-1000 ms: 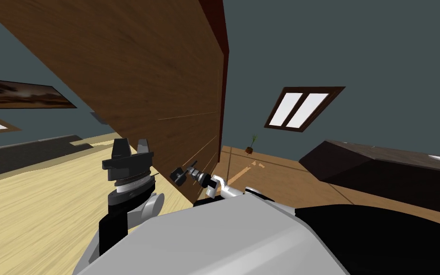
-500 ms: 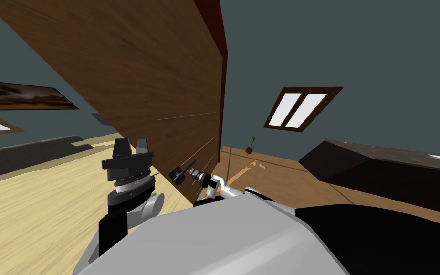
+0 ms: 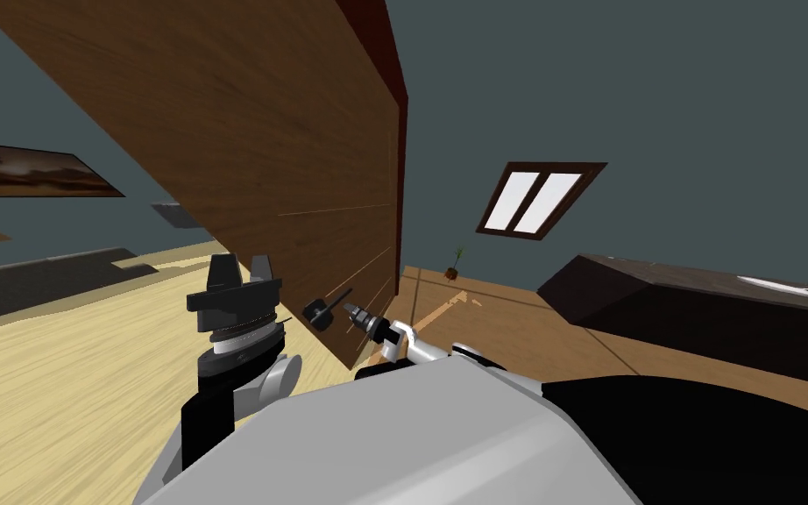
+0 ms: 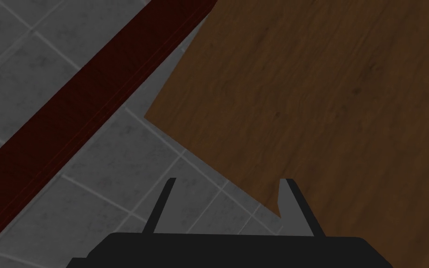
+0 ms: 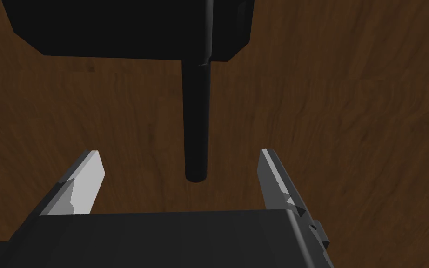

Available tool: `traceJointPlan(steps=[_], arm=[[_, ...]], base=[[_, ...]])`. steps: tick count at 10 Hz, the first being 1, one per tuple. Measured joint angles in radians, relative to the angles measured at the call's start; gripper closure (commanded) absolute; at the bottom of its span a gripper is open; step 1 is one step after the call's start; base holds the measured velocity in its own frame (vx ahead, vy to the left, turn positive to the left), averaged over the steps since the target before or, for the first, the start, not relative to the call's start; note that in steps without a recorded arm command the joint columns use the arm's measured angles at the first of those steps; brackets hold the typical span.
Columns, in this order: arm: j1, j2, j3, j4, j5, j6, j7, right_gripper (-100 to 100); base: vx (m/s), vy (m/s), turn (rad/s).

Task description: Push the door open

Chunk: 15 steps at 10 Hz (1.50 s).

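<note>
A brown wooden door (image 3: 288, 158) stands ajar just ahead of me, its dark red edge (image 3: 400, 175) on the right. A black lever handle (image 3: 317, 312) sticks out low on the door. My right gripper (image 3: 351, 309) is at that handle. In the right wrist view the gripper (image 5: 178, 152) is open, and the lever (image 5: 196, 121) hangs from its black plate (image 5: 116, 28) with its tip between the fingers, touching neither. My left gripper (image 3: 241, 263) is raised beside the door and stands open (image 4: 229, 179) near the door's corner (image 4: 339, 102), under a dark red frame (image 4: 83, 102).
A long dark piece of furniture (image 3: 700, 307) lies low on the right. Beyond the door a window (image 3: 534, 197) sits in the grey wall, with a small plant (image 3: 455, 263) on the floor under it. A picture (image 3: 25, 171) hangs on the left above a dark slab (image 3: 43, 276).
The door's free edge and its handle have swung a little away to the left, and my right gripper has stayed about where it was. The whole view has also shifted slightly left.
</note>
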Motion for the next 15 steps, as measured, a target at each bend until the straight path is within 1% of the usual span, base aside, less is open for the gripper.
traceJointPlan(steps=[2, 3, 5, 7, 8, 9, 10, 11, 12, 15], arm=[[-0.001, 0.006, -0.006, -0.005, -0.003, 0.004, -0.003, -100], [-0.001, 0.006, -0.006, -0.006, -0.003, 0.004, -0.003, -100], [0.003, -0.006, -0.011, -0.005, -0.002, 0.003, 0.001, -100], [-0.001, -0.005, -0.018, 0.006, -0.001, -0.001, 0.004, -100], [-0.001, -0.003, -0.021, 0.008, -0.001, -0.002, 0.006, -100], [-0.002, 0.005, -0.025, 0.015, 0.000, -0.004, 0.009, -100], [0.001, 0.010, -0.028, 0.013, 0.001, -0.004, 0.011, -100], [0.001, 0.019, -0.031, 0.014, 0.001, -0.005, 0.013, -100], [0.001, 0.020, -0.031, 0.014, 0.001, -0.005, 0.013, 100], [0.000, 0.020, -0.032, 0.013, 0.001, -0.005, 0.012, 100]], base=[[-0.118, -0.080, -0.026], [0.051, 0.080, 0.045], [0.108, 0.151, 0.019], [0.123, 0.175, 0.023], [0.098, 0.178, 0.026], [0.086, 0.179, 0.027], [0.122, 0.139, 0.016], [0.055, 0.051, -0.002], [-0.013, -0.006, -0.001], [-0.013, -0.014, 0.003]])
